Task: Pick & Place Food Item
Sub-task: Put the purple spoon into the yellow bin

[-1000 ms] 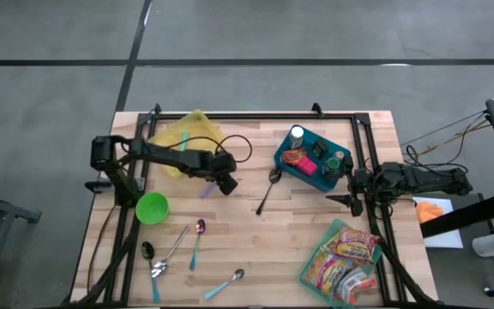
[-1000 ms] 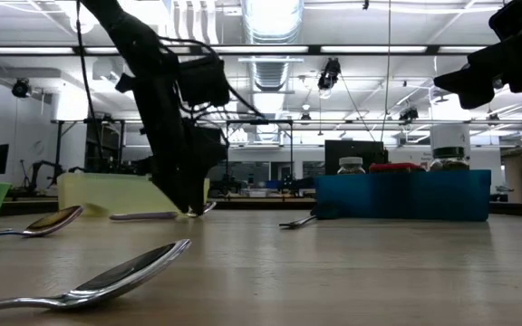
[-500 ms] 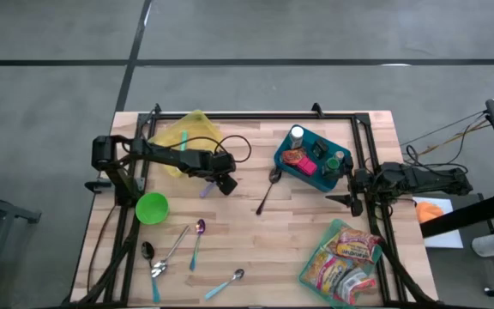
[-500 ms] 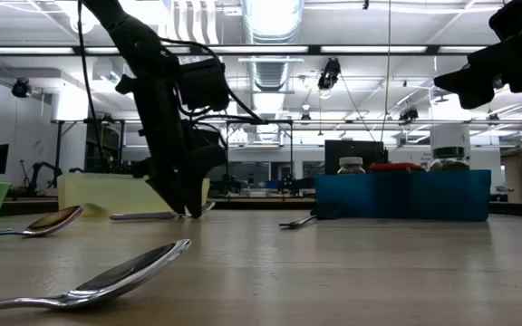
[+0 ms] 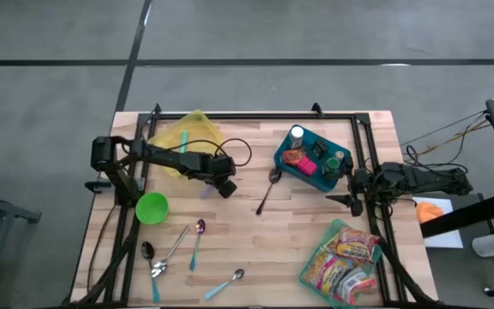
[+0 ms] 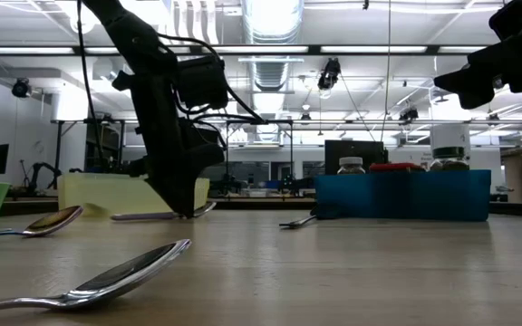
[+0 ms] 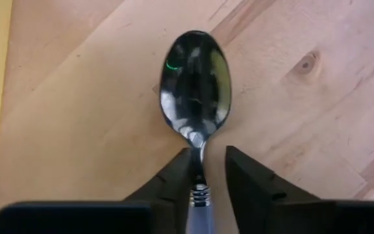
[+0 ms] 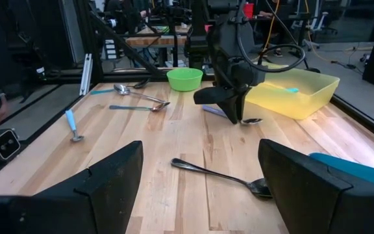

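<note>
A spoon with a lavender handle [image 5: 206,190] lies flat on the wooden table just in front of the yellow bin [image 5: 187,137]; its shiny bowl [image 7: 195,78] faces up. My left gripper [image 5: 226,186] points steeply down at it, with its two fingers closed in on the spoon's neck [image 7: 199,162]. The low view shows the left gripper [image 6: 181,208] at the tabletop. My right gripper [image 5: 343,197] waits at the table's right edge, open and holding nothing, its fingers [image 8: 109,188] spread wide. My left gripper has the spoon between its two fingers at the neck [image 7: 197,170], where the metal meets the lavender handle. The fingers come from above, slanting, and lie across the spoon. One fingertip [image 7: 177,172] is against the neck; the other is a hair off. The spoon rests on the table.
A blue bin [image 5: 311,159] with jars and food stands right of centre, with a dark spoon [image 5: 267,190] beside it. A green bowl [image 5: 152,208] and several spoons [image 5: 174,249] lie near left. A bag of snacks [image 5: 346,257] lies near right.
My left gripper has stayed over the spoon, and in the low view its fingers have drawn closer together at the tabletop. The spoon has not moved.
</note>
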Available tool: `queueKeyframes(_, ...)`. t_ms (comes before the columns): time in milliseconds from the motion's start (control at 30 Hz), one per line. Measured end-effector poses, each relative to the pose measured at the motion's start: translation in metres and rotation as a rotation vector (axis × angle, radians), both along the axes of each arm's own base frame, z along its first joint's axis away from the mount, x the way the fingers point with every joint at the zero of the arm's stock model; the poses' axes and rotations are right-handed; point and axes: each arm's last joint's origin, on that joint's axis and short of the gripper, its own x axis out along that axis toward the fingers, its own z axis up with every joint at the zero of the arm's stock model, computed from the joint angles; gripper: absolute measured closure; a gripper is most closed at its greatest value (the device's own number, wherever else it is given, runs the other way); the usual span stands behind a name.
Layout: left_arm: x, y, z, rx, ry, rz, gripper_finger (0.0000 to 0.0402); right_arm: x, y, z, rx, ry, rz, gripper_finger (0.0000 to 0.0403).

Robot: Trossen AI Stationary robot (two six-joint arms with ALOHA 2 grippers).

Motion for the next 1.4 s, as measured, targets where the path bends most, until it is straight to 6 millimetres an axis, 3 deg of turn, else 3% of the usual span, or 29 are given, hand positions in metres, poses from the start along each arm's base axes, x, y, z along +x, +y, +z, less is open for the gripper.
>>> queueKeyframes(167,0.000,0.000,0.000,0.000,0.001,0.000,0.0362,0.000,0.000,0.000,0.000,0.000,0.000,0.0100)
queueKeyframes(367,0.000,0.000,0.000,0.005,0.001,0.002,0.0396,0.000,0.000,0.000,0.000,0.000,0.000,0.0100)
queueKeyframes(800,-0.001,0.000,0.002,0.012,-0.006,0.003,0.0397,0.000,0.000,0.000,-0.002,0.000,0.001,0.0100)
queueKeyframes(1233,-0.005,0.000,0.015,0.021,-0.025,0.003,0.0398,0.000,0.000,0.000,-0.001,0.000,0.000,0.0100)
queueKeyframes(1400,-0.007,0.000,0.029,0.025,-0.043,0.003,0.0398,0.000,0.000,0.000,0.000,0.000,0.000,0.0100)
